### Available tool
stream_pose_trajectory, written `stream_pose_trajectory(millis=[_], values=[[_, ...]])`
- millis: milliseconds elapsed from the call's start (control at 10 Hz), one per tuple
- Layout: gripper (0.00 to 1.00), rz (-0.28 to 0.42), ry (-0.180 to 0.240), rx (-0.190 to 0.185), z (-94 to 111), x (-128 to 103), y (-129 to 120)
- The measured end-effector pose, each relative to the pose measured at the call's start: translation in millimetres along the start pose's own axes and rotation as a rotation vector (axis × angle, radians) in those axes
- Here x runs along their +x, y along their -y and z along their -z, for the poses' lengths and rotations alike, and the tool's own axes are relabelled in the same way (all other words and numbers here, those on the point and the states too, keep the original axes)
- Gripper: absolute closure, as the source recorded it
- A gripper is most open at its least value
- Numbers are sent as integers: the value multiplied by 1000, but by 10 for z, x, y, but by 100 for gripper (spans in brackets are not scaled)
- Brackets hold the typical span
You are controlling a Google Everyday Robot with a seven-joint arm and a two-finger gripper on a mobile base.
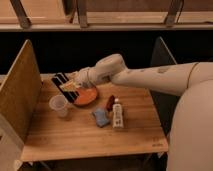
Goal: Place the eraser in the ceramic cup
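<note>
The eraser (63, 84), a black bar with white stripes, is held in my gripper (73, 86), which is shut on its right part. It hangs tilted above the table, over the left edge of the orange bowl (87, 97). The ceramic cup (59, 105), pale and tapered, stands upright on the wooden table to the lower left of the eraser, a short way apart from it. My arm reaches in from the right.
A blue-grey block (101, 118) and a white tube with a white cap (118, 115) lie right of the bowl, with a small red thing (109, 101) beside them. Wooden panels (20, 95) wall the table's left and right sides.
</note>
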Motion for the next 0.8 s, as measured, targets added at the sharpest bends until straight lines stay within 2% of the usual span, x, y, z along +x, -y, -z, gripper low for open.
stream_pose_trajectory(millis=[200, 500, 800], values=[[84, 38, -71, 86, -161, 29, -28], [84, 62, -145, 236, -561, -63, -19], [84, 73, -169, 310, -766, -150, -108]])
